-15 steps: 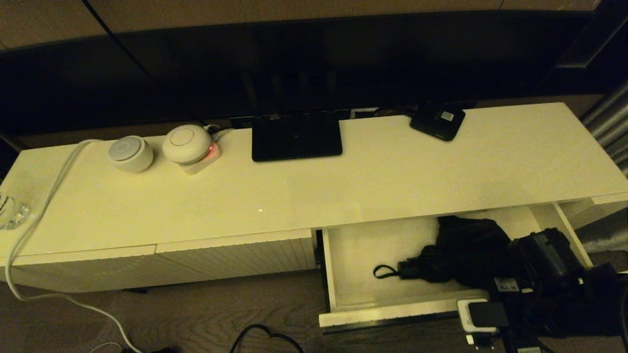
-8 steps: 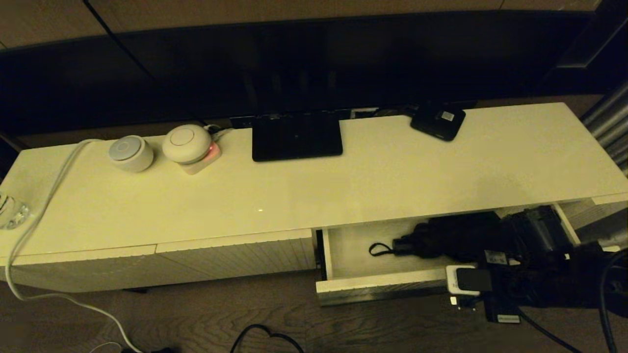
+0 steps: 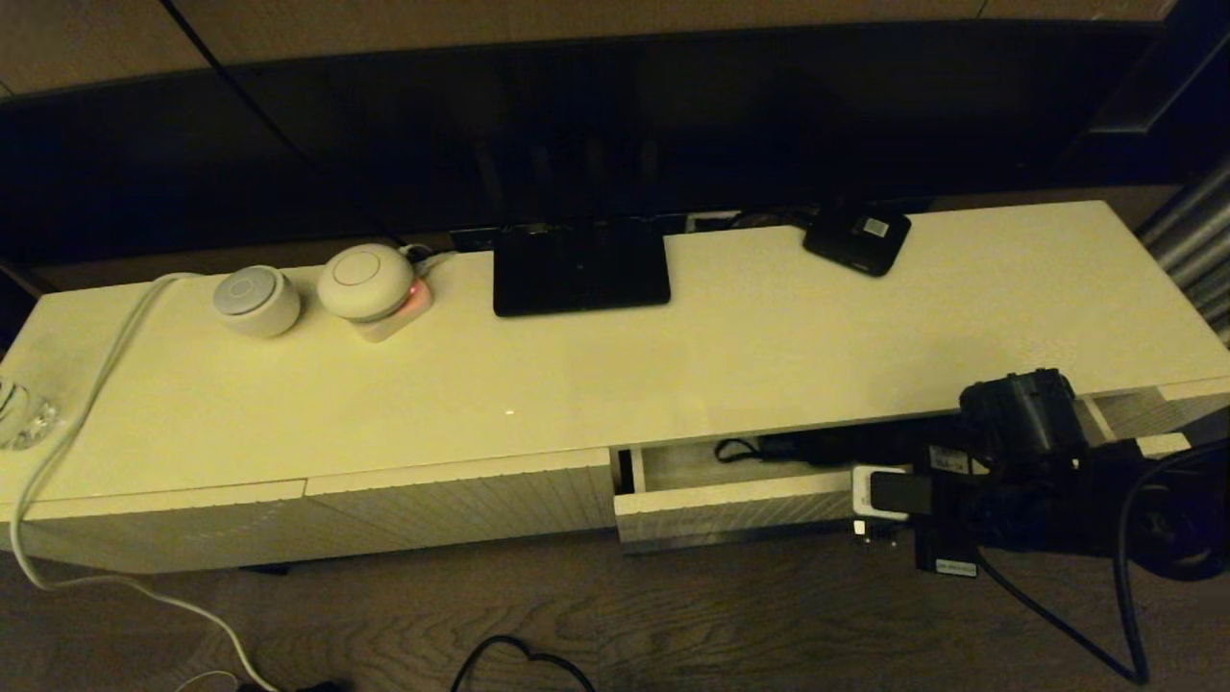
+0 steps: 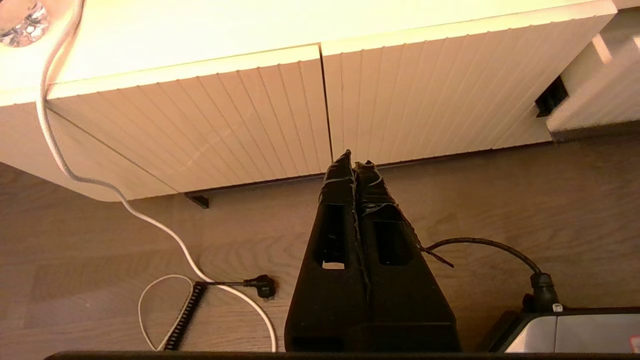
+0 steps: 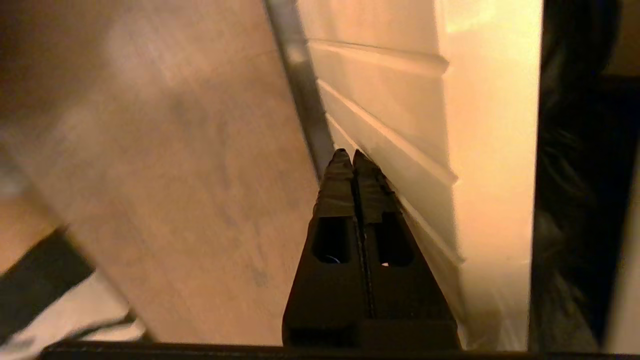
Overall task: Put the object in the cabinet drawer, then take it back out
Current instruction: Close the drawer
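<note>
The cabinet drawer point(image 3: 730, 509) stands out only a narrow gap from the cabinet. In that gap show a dark sliver of the black umbrella point(image 3: 817, 448) and its wrist loop point(image 3: 728, 448); the rest is hidden under the cabinet top. My right arm point(image 3: 1019, 481) reaches in from the right. Its gripper point(image 5: 350, 154) is shut and empty, lying against the drawer's ribbed front point(image 5: 390, 140). Beyond the front's top edge the umbrella point(image 5: 575, 175) is a dark mass. My left gripper point(image 4: 354, 159) is shut and empty, parked over the floor before the closed ribbed panels point(image 4: 280, 115).
On the cabinet top point(image 3: 769, 356) are a flat black stand base point(image 3: 580, 269), a small black box with a white label point(image 3: 857, 238), two round white devices point(image 3: 255, 300) and a white cable point(image 3: 86, 404). A black cable point(image 3: 519, 658) lies on the wooden floor.
The drawer has slid from wide open to nearly shut, with my right gripper moving in against its front. The umbrella has gone from full view to a thin sliver.
</note>
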Controlling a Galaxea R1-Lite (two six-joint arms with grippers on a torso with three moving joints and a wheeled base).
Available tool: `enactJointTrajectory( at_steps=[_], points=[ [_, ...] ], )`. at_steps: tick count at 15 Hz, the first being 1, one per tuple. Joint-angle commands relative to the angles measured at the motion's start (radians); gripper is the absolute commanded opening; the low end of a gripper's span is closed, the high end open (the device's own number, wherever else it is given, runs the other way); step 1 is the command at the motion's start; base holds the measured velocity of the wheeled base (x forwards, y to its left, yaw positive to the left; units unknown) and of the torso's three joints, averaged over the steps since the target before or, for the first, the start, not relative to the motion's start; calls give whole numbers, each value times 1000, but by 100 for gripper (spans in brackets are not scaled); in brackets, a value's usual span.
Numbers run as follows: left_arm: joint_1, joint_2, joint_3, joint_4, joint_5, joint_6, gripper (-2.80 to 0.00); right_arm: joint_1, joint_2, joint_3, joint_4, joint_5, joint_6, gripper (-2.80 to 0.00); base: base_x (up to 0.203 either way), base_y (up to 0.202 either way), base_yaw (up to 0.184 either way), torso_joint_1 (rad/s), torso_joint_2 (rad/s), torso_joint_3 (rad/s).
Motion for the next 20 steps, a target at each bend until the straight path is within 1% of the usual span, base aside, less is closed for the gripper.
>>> enactJointTrajectory(
  at_steps=[1, 7, 9, 12, 14, 17, 20],
  points=[
    [0, 0, 3, 0, 0, 0, -280, -2, -8, -15, -38, 4, 6, -280, 0, 0, 0, 0, 0, 0],
    [0, 0, 3, 0, 0, 0, -280, -5, 2, -67, -80, -2, 6, -280, 0, 0, 0, 0, 0, 0],
    [0, 0, 3, 0, 0, 0, -280, -7, 9, -61, -128, -3, 9, -280, 0, 0, 0, 0, 0, 0],
    [0, 0, 3, 0, 0, 1, -280, -7, -50, -13, -133, -3, 31, -280, 0, 0, 0, 0, 0, 0],
    [0, 0, 3, 0, 0, 0, -280, 0, -137, 58, -127, -1, 36, -280, 0, 0, 0, 0, 0, 0],
    [0, 0, 3, 0, 0, 0, -280, 35, -315, 227, -108, 4, 35, -280, 0, 0, 0, 0, 0, 0],
    [0, 0, 3, 0, 0, 0, -280, 43, -502, 364, -45, 0, 37, -280, 0, 0, 0, 0, 0, 0]
  ],
)
